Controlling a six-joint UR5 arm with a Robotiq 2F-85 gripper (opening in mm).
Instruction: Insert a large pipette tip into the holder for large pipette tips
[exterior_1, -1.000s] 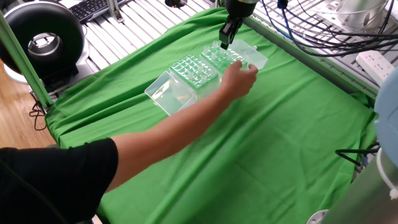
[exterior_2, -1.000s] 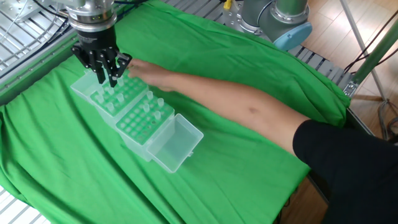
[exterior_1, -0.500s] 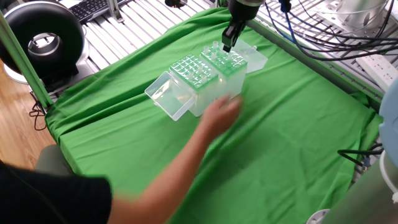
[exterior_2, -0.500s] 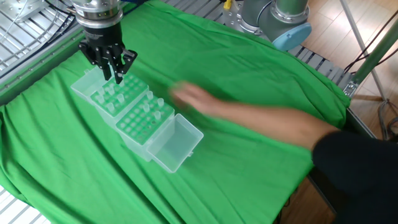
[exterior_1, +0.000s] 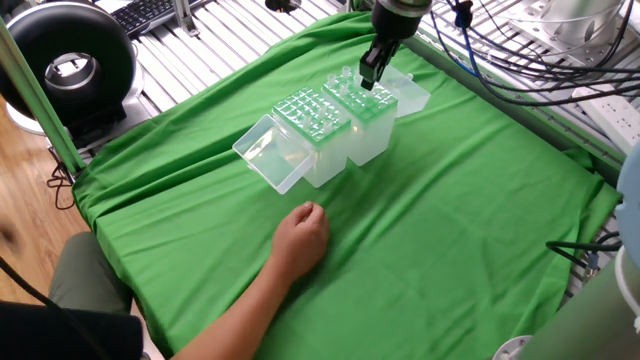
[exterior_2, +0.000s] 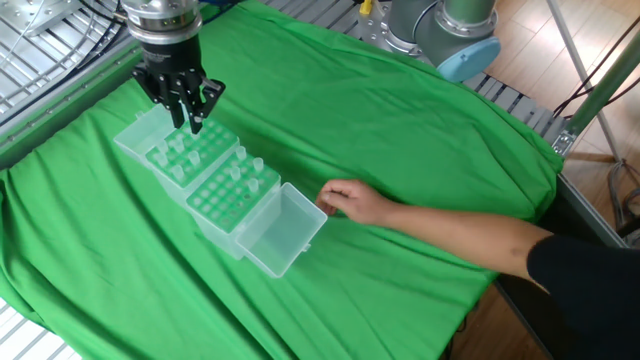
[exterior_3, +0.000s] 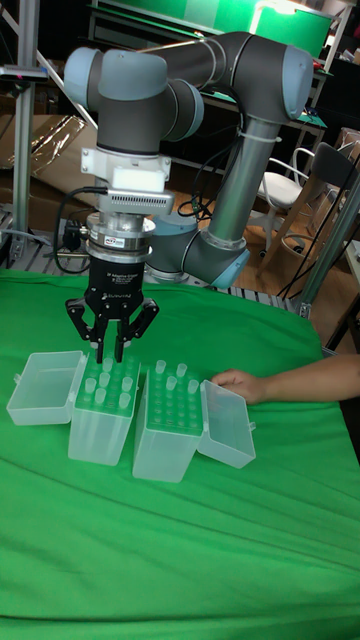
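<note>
- The gripper (exterior_3: 110, 352) hangs at the end of the grey arm, pointing straight down. Its dark fingers are drawn in narrow, the tips clearly apart. Whether a pipette tip sits between them cannot be made out.
- Directly below the gripper stands the holder for large pipette tips (exterior_3: 100, 425), a translucent box with a greenish grid top. The fingertips are just above the rear rows of the grid, and no contact can be seen.
- Several clear tips (exterior_3: 105, 380) stand upright in the grid, just beneath and in front of the gripper.
- The holder's clear lid (exterior_3: 42, 385) lies swung open on the side of the gripper away from the second box.
- The second grid-topped box (exterior_3: 165, 440) stands just beside the holder, to one side of the gripper, with its own lid (exterior_3: 228, 425) open on its outer side.
- A person's hand (exterior_1: 300, 238) rests on the green cloth (exterior_1: 450, 220) covering the surface. It is well apart from the gripper, beyond the second box, and touches neither box.
</note>
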